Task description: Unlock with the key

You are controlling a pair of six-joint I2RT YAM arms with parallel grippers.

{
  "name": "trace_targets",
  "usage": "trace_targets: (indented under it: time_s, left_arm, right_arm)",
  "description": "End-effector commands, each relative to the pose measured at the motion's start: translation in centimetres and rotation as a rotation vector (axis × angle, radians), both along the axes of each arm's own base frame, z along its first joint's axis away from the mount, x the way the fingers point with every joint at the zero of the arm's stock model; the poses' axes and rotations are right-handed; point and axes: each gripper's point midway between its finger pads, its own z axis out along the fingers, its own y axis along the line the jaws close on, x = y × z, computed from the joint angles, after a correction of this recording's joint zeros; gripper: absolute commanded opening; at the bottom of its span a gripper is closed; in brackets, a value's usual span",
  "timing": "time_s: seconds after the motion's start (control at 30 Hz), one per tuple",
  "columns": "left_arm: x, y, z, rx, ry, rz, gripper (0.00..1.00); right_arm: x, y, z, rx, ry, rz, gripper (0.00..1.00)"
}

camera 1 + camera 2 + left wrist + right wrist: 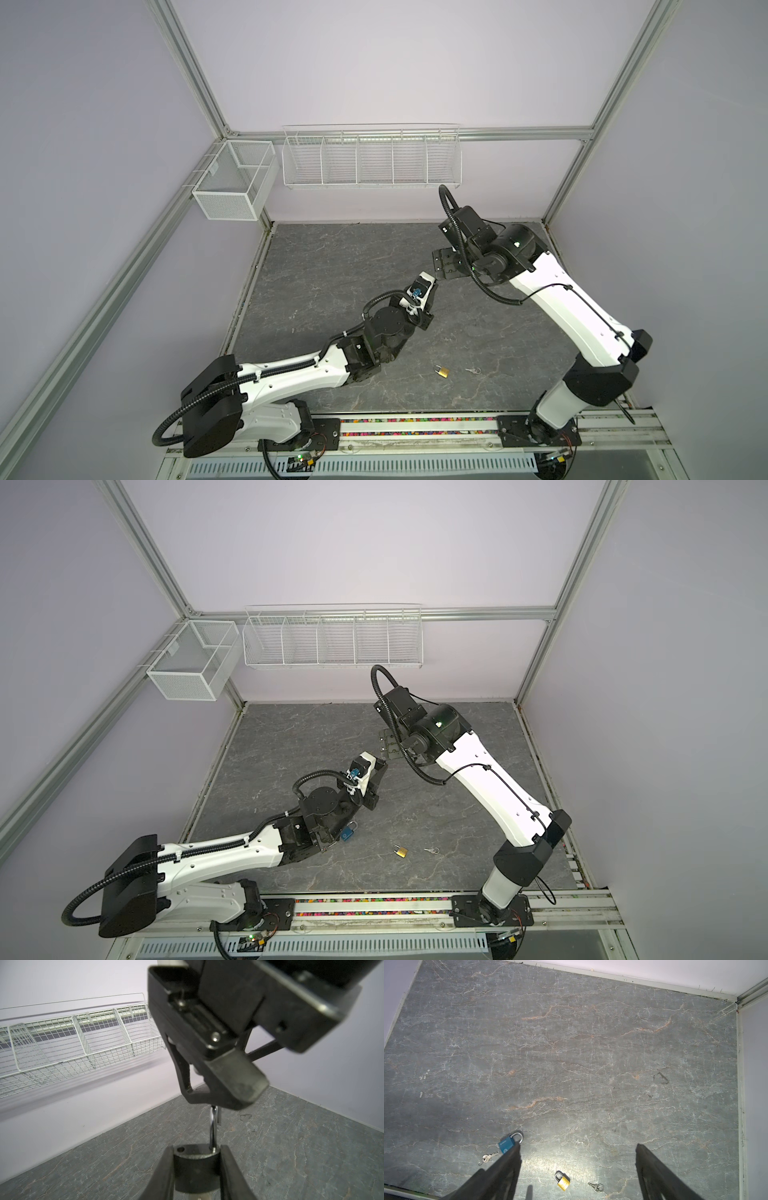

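Note:
My left gripper is shut on a dark padlock, held off the table by its flat sides. Its chrome shackle rises from one side of the body. The other shackle hole is bare. A pale bit shows under the body at the frame's edge; I cannot tell if it is the key. A finger of my right gripper hangs at the shackle's top end. In both top views the left gripper meets the right gripper mid-table. The right gripper is open, with a brass padlock and small keys seen on the table between its fingers.
On the grey stone table lie a blue padlock with a key beside it, a brass padlock, and small keys on a ring. White wire baskets hang on the back wall.

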Motion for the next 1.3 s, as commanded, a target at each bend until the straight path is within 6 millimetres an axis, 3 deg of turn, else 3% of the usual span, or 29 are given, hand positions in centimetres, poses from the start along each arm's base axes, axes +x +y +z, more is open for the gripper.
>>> trace_targets:
  time_s: [0.0,0.37,0.53,0.6,0.7,0.8,1.1,1.27]
  left_arm:
    - [0.1,0.3,0.8,-0.029,-0.030,0.017,0.00]
    - [-0.2,0.6,1.7,-0.115,-0.039,0.008,0.00]
    - [-0.1,0.5,2.0,-0.122,-0.021,0.009,0.00]
    - [0.0,0.7,2.0,-0.118,-0.016,0.022,0.00]
    - [0.2,0.8,2.0,-0.107,-0.003,0.036,0.00]
    - [0.3,1.0,2.3,-0.120,0.015,0.051,0.00]
    - [0.7,1.0,2.1,-0.118,0.076,0.075,0.00]
    - [0.6,0.7,2.6,-0.136,0.085,0.056,0.00]
  right_arm:
    - [-0.7,-1.0,-0.7,-0.026,0.055,0.011,0.87]
    - [-1.9,-0.8,-0.4,0.050,0.084,0.062,0.88]
    - [-1.7,-3.0,-0.4,0.006,0.075,0.005,0.88]
    - [-1.8,-3.6,0.7,0.026,0.036,0.001,0.88]
    - [-2.4,-2.3,1.8,0.104,0.008,0.080,0.88]
    - [-3.2,-0.9,1.4,0.138,0.041,0.155,0.88]
    - [-4.6,0.9,1.3,0.223,0.051,0.247,0.89]
    - [-4.1,1.1,0.6,0.202,0.059,0.243,0.89]
